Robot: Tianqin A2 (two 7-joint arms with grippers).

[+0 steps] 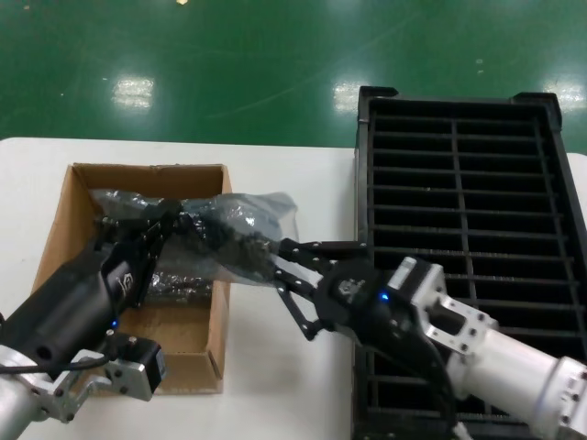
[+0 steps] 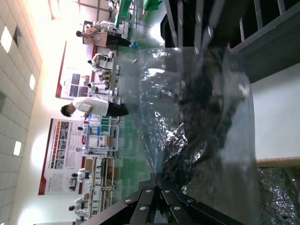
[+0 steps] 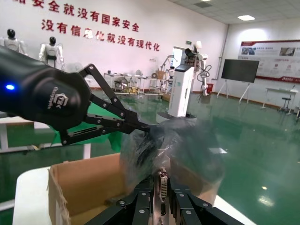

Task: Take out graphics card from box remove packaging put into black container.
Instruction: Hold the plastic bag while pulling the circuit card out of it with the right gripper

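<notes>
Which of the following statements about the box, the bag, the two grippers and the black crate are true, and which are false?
1. The crinkled translucent grey plastic bag is held above the brown cardboard box's edge. True.
2. The left gripper holds one end of the bag. True.
3. The right gripper rests inside the large black ribbed plastic crate. False: it grips the card's metal end, beside the crate.
4. The bag lies in the crate. False: it is between box and crate.

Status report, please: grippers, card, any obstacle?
Left gripper shut on packaging over box, right gripper on card's metal end beside box. Graphics card still bagged. Nothing blocks black container.
</notes>
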